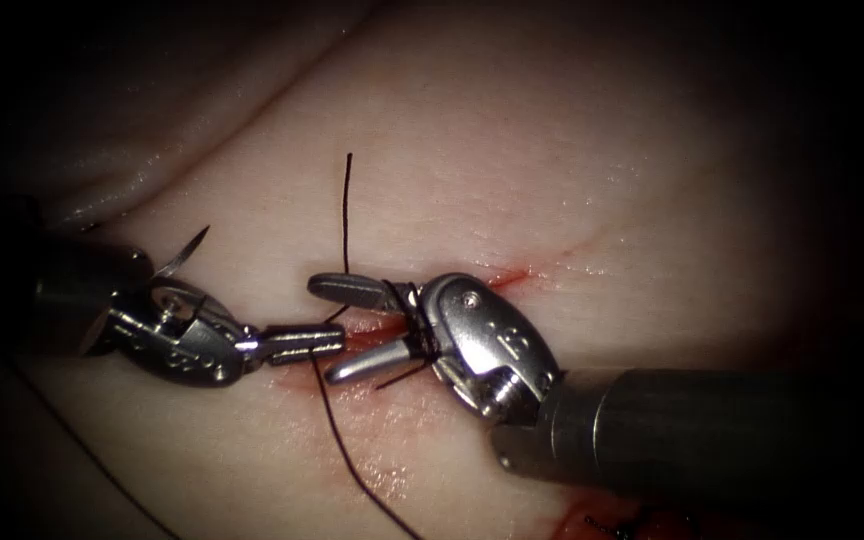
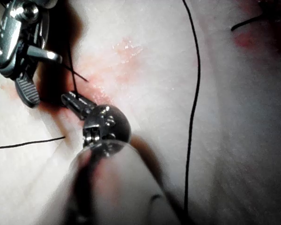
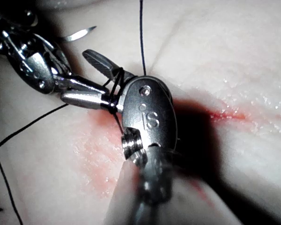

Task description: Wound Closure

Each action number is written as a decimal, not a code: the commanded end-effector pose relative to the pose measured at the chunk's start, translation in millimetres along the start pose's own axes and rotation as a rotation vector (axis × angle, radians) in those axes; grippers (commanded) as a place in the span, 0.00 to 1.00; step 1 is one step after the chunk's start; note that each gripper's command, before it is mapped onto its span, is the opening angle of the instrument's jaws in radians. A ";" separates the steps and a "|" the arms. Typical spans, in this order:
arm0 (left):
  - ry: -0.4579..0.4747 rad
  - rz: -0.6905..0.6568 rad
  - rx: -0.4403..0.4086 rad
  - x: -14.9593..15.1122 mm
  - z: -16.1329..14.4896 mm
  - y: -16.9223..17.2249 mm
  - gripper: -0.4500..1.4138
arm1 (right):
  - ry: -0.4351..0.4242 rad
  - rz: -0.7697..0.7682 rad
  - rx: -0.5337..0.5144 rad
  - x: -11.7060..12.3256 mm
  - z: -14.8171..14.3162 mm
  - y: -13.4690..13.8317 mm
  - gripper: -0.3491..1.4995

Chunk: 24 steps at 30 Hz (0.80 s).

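Thread (image 1: 346, 215) is wrapped around the right tool (image 1: 347, 330), its jaws parted at frame centre over the cut (image 1: 542, 265). Left tool (image 1: 302, 343) (jaws closed) reaches between them; what it grips I cannot tell. Needle (image 1: 182, 252) sticks out at centre left by the left tool's wrist.

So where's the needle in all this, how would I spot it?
Find the left tool, coming in over the tissue left of the cut. Behind its wrist a thin, curved silver sliver sticks out: the needle. Unlike the black thread, it is shiny and pointed.
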 end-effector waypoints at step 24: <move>0.022 -0.023 -0.063 5.0 2.3 0.6 0.00 | -0.183 -0.040 -0.452 -2.0 -2.8 4.3 0.67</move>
